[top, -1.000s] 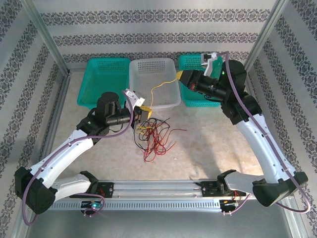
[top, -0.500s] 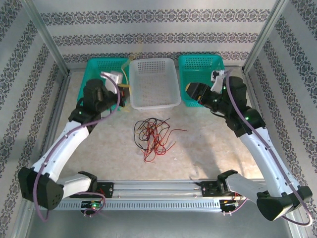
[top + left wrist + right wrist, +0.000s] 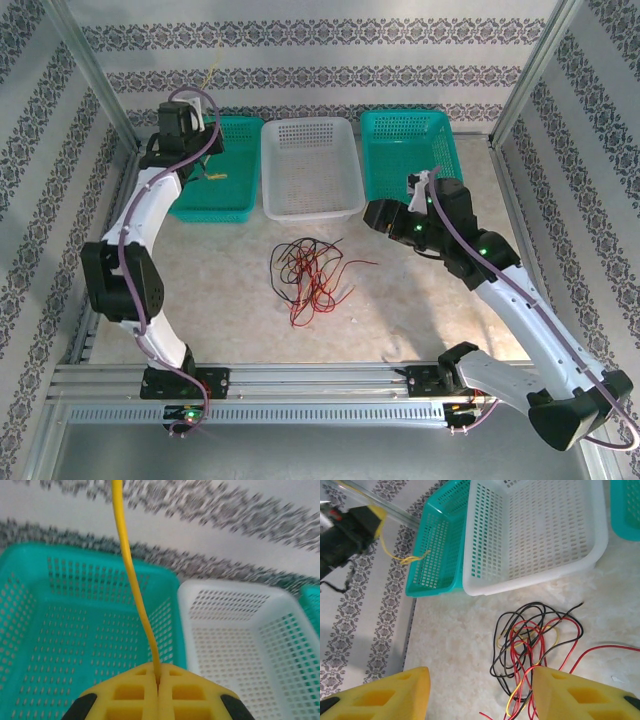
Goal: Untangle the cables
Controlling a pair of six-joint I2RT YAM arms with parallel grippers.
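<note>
1 yellow cable (image 3: 131, 575) is clamped in the left hand (image 3: 158, 680) over the far-left teal basket (image 3: 30, 630), pointing straight out from it. The other cables (image 3: 305, 275) lie tangled on the surface (image 3: 420, 300), elongated near-to-far. The right hand (image 3: 477, 695) is held apart, empty.

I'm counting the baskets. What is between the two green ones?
A white basket sits between the left green basket and the right green basket, all three in a row at the far side of the table. The top external view shows this.

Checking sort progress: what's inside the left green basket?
Visible floor of the left basket is bare. The shut left gripper holds a yellow cable above it; whether its loose end touches inside, can't tell. The fingers hide the near part.
</note>
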